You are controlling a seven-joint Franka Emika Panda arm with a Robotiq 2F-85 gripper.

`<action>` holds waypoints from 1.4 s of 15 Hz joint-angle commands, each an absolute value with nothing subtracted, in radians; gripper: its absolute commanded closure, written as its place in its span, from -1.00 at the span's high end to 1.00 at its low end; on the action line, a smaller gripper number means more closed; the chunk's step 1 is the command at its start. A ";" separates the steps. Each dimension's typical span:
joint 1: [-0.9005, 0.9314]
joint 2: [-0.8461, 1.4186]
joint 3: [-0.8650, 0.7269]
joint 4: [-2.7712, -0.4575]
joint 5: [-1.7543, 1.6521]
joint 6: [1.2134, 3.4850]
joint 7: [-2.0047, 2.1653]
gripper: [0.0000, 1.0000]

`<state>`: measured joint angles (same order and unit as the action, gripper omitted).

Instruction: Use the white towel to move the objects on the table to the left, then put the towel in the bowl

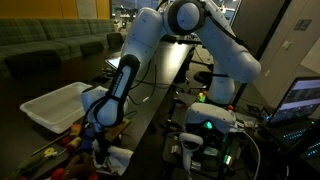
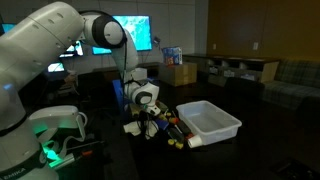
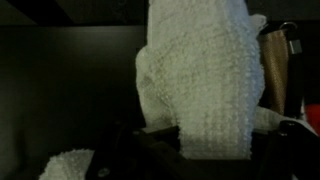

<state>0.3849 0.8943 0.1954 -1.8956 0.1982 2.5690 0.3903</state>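
The white towel [image 3: 200,70] fills the middle of the wrist view, and my gripper [image 3: 198,145] is shut on its lower part, with dark fingers on either side. In both exterior views the gripper [image 1: 97,135] [image 2: 148,112] hangs low over the dark table [image 1: 150,120], the towel [image 1: 116,156] [image 2: 133,127] trailing beneath it. The objects [image 1: 58,145] [image 2: 172,126], small red, orange and yellow toys, lie clustered beside the gripper. The bowl [image 1: 40,112] [image 2: 225,128], a large white tub, stands just past them.
A brownish upright object [image 3: 276,70] stands close to the towel's right side in the wrist view. A lit laptop screen [image 1: 300,98] and a green-lit device [image 1: 207,125] sit near the robot base. Sofas [image 1: 50,45] line the back.
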 commanded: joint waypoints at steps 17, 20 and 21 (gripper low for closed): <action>0.297 0.681 0.268 -2.038 0.261 2.641 0.274 -0.82; 0.192 0.569 0.299 -2.186 0.274 2.620 0.154 -0.83; 0.166 0.535 0.296 -2.221 0.271 2.603 0.127 -0.83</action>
<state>0.2560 0.6825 0.2691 -2.0601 0.2426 2.6350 0.2325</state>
